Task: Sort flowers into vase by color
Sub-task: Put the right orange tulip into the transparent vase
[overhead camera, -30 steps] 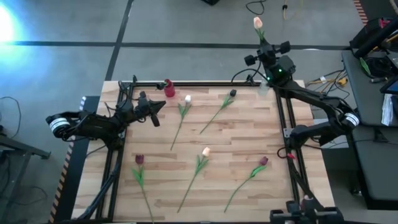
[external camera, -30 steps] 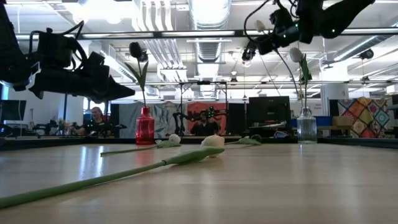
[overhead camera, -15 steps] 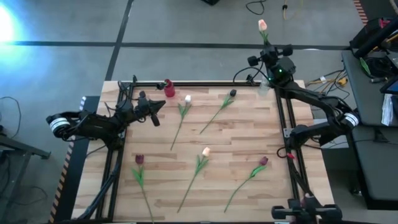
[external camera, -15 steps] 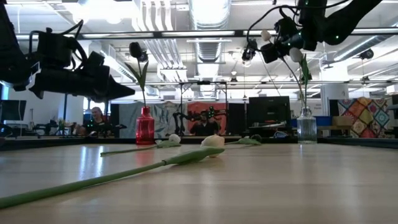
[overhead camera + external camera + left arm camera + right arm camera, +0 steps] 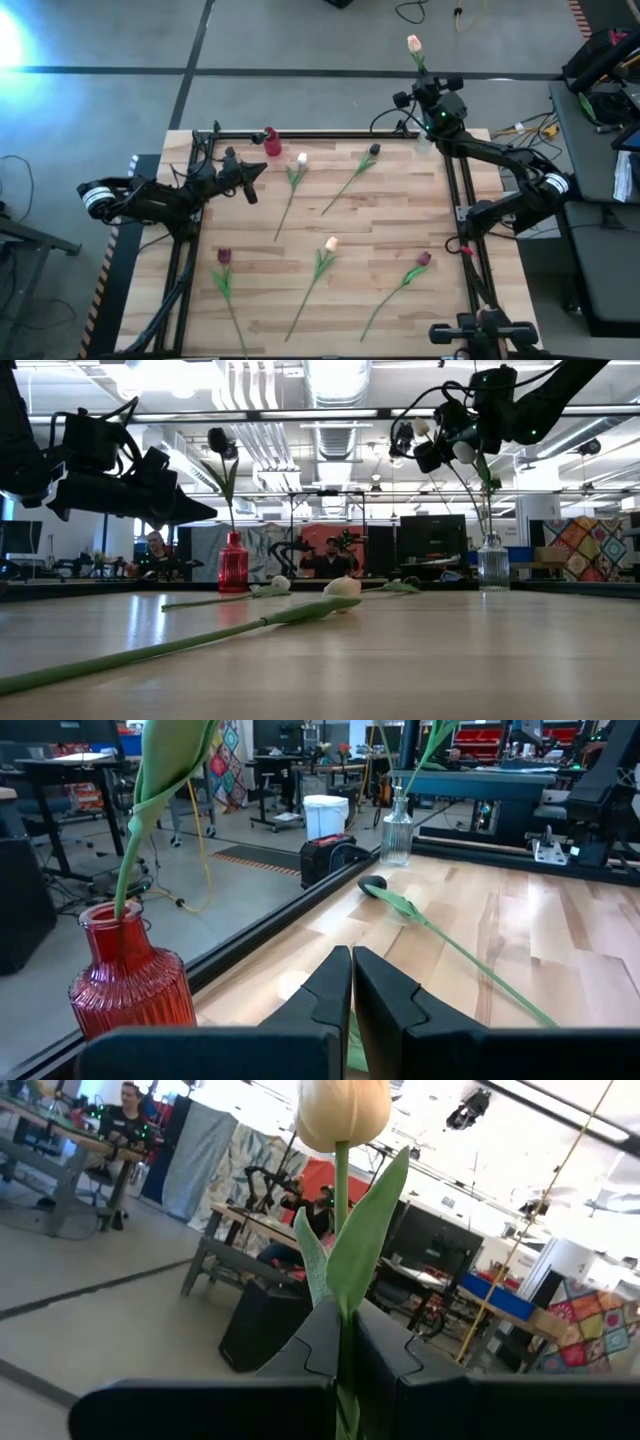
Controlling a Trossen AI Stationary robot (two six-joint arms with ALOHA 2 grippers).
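At far-left corner of counter, red vase holds one dark tulip; left claw hovers beside it, closed, empty. Five flowers lie unsorted. Right claw clamps peach tulip over clear vase, not yet inserted.

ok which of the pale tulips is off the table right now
The peach tulip clamped in the right claw, held up beyond the table's far right corner. Two other pale tulips lie flat on the wood.
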